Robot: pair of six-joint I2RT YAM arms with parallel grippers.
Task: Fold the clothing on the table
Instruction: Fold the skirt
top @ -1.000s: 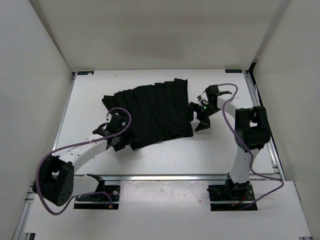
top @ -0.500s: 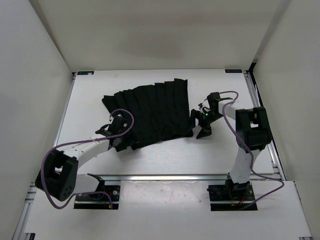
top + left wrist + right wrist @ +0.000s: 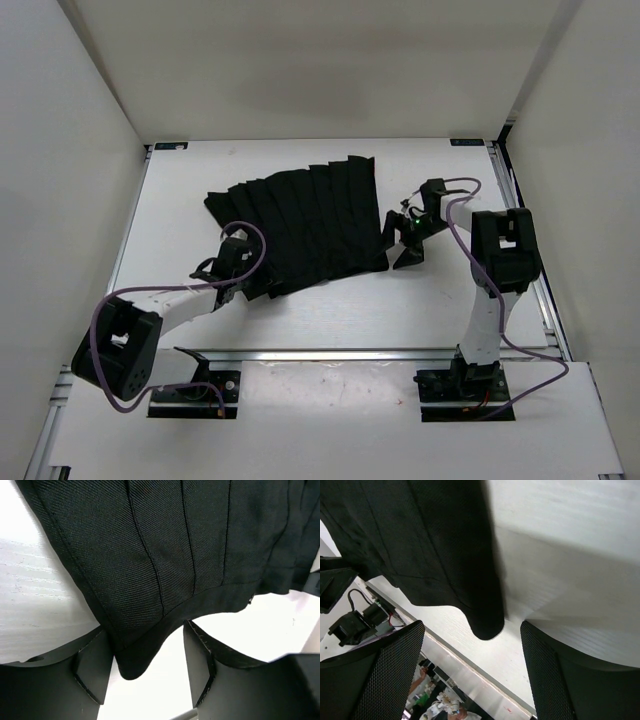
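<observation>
The clothing (image 3: 300, 225), a black pleated garment, lies spread flat on the white table (image 3: 340, 310). My left gripper (image 3: 248, 282) is at its near left corner. In the left wrist view that hem corner (image 3: 132, 662) hangs between the fingers (image 3: 92, 665), touching the left one, while white table shows between it and the right one. The left gripper (image 3: 147, 667) is open. My right gripper (image 3: 394, 244) is at the garment's near right corner. In the right wrist view that rounded corner (image 3: 487, 622) lies between the wide-apart mesh pads (image 3: 545, 675) of the open right gripper (image 3: 472, 672).
A metal rail (image 3: 330, 353) runs along the table's near edge, just beyond both arm bases. White wall panels (image 3: 70, 150) close in the left, back and right sides. Purple cables (image 3: 150, 292) loop from each arm.
My left gripper has slid onto the near left corner and its jaws have narrowed. My right gripper has shifted slightly at the near right corner. The garment has stayed flat.
</observation>
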